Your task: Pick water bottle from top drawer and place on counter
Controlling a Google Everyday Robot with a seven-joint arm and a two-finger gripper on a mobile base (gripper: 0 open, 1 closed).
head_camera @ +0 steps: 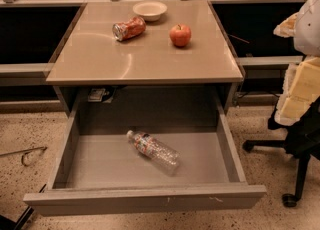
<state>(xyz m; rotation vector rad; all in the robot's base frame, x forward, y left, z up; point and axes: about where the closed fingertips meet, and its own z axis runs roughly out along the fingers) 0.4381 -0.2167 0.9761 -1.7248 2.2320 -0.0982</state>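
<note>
The water bottle [153,151] lies on its side inside the open top drawer [145,198], a little left of the middle, with its white cap pointing to the back left. The drawer is pulled fully out below the tan counter [145,59]. My gripper shows in the camera view. A white and pale-yellow bulk [306,74] stands at the right edge, and it is part of my arm.
On the counter stand a crushed red soda can [129,28], a red apple [180,35] and a white bowl [150,10]. A black office chair base [295,174] stands on the floor to the right of the drawer. A cable [25,155] lies on the floor at the left.
</note>
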